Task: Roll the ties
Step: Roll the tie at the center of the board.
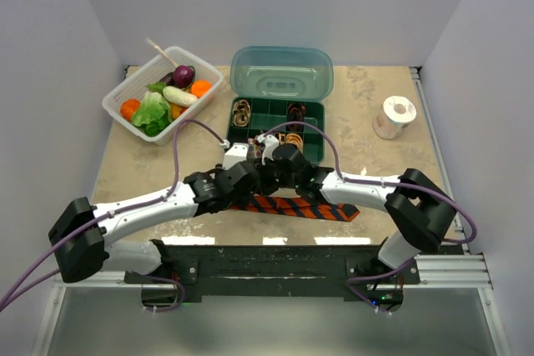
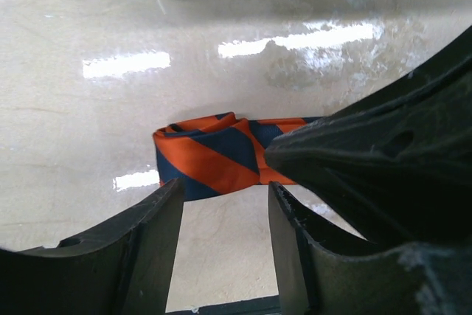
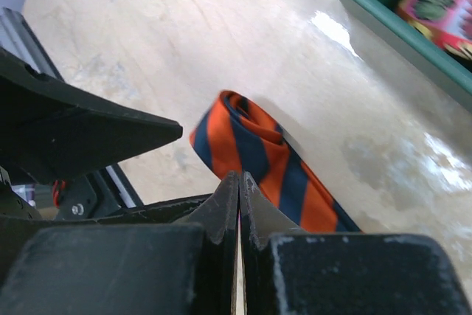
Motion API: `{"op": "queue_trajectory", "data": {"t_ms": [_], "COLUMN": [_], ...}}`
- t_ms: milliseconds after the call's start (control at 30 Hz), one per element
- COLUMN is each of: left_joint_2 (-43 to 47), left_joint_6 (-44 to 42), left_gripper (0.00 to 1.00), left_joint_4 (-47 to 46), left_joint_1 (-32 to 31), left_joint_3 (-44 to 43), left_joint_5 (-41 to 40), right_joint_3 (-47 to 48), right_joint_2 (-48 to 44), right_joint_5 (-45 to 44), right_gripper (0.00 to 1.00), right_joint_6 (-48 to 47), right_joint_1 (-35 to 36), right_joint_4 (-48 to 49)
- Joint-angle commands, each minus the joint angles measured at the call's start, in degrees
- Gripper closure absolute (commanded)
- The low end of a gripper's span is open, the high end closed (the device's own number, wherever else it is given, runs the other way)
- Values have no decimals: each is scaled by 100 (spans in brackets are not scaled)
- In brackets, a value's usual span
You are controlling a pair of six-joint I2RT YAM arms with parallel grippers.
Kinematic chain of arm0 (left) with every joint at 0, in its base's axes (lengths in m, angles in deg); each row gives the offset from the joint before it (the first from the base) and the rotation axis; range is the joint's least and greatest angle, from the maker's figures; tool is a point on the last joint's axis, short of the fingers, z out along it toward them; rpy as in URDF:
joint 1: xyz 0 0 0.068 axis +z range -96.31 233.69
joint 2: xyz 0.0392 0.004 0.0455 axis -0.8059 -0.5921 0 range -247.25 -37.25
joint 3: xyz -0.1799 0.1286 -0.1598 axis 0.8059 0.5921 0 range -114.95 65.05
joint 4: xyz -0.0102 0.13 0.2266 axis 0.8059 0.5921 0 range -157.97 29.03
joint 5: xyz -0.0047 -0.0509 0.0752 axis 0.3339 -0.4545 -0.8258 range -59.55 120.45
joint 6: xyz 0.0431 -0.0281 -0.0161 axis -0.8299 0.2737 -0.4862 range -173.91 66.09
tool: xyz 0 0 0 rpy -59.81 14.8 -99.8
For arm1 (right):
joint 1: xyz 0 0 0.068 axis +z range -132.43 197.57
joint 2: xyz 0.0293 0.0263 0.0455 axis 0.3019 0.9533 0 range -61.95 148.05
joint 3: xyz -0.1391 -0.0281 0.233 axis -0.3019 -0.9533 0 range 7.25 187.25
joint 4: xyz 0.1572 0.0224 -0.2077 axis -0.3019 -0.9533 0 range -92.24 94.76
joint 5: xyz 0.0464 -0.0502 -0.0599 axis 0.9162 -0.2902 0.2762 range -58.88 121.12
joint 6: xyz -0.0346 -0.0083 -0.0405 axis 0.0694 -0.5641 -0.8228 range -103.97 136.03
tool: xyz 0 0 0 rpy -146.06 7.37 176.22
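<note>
An orange-red tie [image 1: 321,208] with navy diagonal stripes lies flat near the table's front edge, its left end folded into a short loose roll [image 2: 210,156]. My left gripper [image 2: 225,237] is open just short of that rolled end, with bare table between its fingers [image 2: 151,241]. My right gripper [image 3: 240,182] is shut with nothing between its jaws, its tips right at the tie's [image 3: 251,145] strip behind the roll. Both grippers [image 1: 250,185] [image 1: 288,177] crowd together over the tie's left end. Small coiled ties [image 1: 243,112] sit in the green box's compartments.
The green compartment box [image 1: 260,141] with its lid raised stands just behind the grippers. A white basket [image 1: 117,99] of vegetables is at the back left. A white tape roll [image 1: 394,117] stands at the back right. The black base rail [image 1: 267,260] runs along the front edge.
</note>
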State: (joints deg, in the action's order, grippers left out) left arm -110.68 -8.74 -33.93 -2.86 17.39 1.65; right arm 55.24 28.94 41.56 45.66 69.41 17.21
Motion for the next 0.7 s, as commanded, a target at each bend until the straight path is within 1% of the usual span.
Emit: {"op": "queue_trajectory", "data": {"t_ms": [0,33,67,100,167,233,333,367,433,467,533,567,600,667], "left_joint_2": [486,670,759,873,1190,1461,1787,1823,1841,1823,1719,1692,1657,1534], "left_joint_6": [28,-25,-130,-174,-262,-307,-386,-421,-482,-509,-527,-518,-518,-474], "left_gripper": [44,44,44,43,39,31,27,26,26,26,26,26,27,27], "left_joint_4": [-221,-336,-607,-740,-1134,-1320,-1803,-2066,-2348,-2593,-2849,-3190,-3315,-3858], "left_joint_1": [433,557,688,942,1181,1515,1910,2138,2367,2577,2780,2921,3000,3150], "left_joint_3": [353,554,669,792,1135,1389,1749,1838,2101,2190,2453,2559,2656,2919], "left_joint_5": [84,233,547,716,1093,1349,1850,2182,2561,2850,3238,3562,3713,4081], "right_joint_3": [395,422,448,501,519,501,449,440,422,413,378,361,334,317], "right_joint_2": [271,384,455,508,631,675,702,728,772,807,842,860,904,939], "right_joint_5": [125,125,143,169,213,205,178,187,187,178,169,152,152,134], "right_gripper": [100,100,100,100,100,100,100,100,100,100,100,100,100,100], "right_joint_6": [8,8,8,8,17,17,34,43,34,34,43,43,52,69], "right_joint_1": [125,134,143,143,152,160,169,178,169,169,169,169,169,169], "right_joint_4": [223,240,232,232,275,285,346,372,381,390,408,460,469,513]}}
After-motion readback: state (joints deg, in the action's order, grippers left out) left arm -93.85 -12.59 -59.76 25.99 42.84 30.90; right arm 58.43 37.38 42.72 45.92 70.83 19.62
